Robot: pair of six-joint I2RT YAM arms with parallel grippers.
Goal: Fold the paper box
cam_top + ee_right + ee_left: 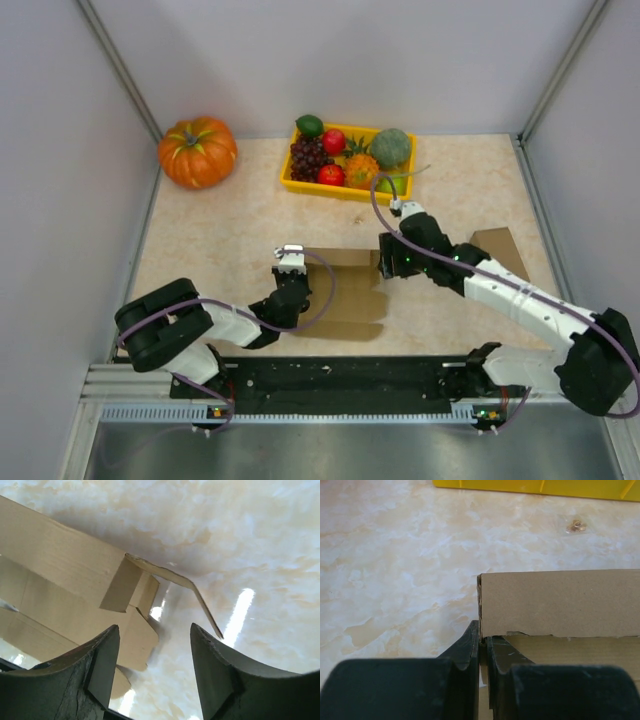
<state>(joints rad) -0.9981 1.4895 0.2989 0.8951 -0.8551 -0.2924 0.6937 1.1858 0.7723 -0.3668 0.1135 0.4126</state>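
Near side of the yellow tray point(310, 187), your paper box point(345, 292) sits part-folded. Left gripper point(483, 639) is clamped on its left wall edge. Right gripper point(155, 647) stands wide, with the box's end flap just beyond its tips.

I see bright, even light. The table point(245, 615) shines white, and the close fingers point(395, 690) look blurry.

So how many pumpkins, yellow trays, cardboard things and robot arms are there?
Pumpkins: 1, the pumpkin
Yellow trays: 1, the yellow tray of fruit
Cardboard things: 2, the paper box and a flat cardboard piece
Robot arms: 2, the left arm and the right arm
Total: 6
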